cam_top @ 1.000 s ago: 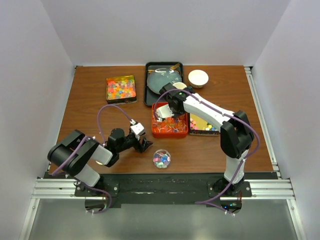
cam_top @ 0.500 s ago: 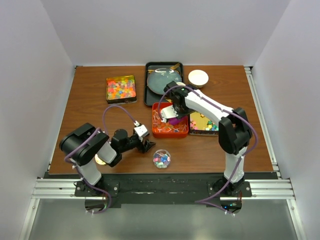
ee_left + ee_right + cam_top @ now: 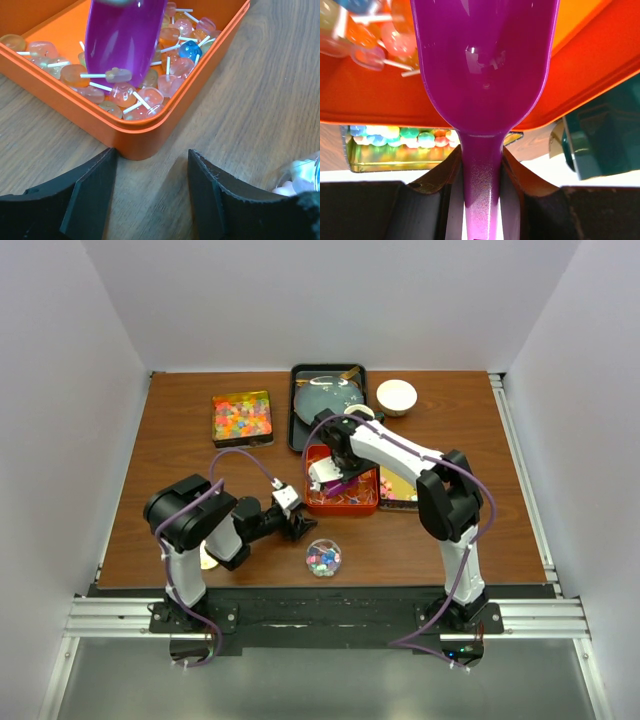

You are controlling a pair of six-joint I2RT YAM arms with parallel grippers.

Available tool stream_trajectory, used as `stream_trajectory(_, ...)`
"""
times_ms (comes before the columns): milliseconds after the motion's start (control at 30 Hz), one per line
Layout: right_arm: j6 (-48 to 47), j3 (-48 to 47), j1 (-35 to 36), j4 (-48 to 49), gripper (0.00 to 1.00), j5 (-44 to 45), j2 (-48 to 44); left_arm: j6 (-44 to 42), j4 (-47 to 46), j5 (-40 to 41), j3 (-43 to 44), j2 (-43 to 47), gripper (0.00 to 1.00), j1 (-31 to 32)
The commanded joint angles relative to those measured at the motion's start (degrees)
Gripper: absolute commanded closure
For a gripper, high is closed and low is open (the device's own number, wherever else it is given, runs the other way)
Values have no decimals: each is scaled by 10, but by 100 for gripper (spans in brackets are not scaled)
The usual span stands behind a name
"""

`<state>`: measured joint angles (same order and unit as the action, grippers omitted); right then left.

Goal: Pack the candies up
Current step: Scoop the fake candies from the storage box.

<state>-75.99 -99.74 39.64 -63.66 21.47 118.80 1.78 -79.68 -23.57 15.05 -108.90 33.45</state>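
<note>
Brown wood-grain bench point(image 3: 180, 470), and on it a glossy orange metal tin point(image 3: 125, 135) with rounded corners. The right end effector point(image 3: 481, 175) is clamped on the handle of a smooth purple plastic scoop point(image 3: 125, 35). Its long axis tips steeply down into the tin, lip among the candies point(image 3: 150, 95), glassy little lumps on white sticks heaped along the near side. The left end effector point(image 3: 150, 195) sits spread wide just outside the tin's near corner, so the right arm looks like the one placed to scoop.

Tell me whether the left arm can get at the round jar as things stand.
Probably yes. The left gripper is open and empty, and the jar stands close beside it with only bare table between. It faces the tray corner, so it would need to turn.
</note>
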Motion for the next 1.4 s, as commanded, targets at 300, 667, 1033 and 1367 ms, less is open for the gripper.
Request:
stream_trajectory(300,14,22,63,12,100,-68,23,28,-153,40,22,-76,37,3)
stream_trajectory(667,65,61,55,114,100,-174,9,25,-130,41,17,-54,36,3)
stream_trajectory(1033,-19,60,43,31,100,-274,-23,3,-59,46,17,-3,35,-1)
stream_trajectory(1367,58,-78,-16,-107,100,-393,48,-3,32,30,24,52,33,-11)
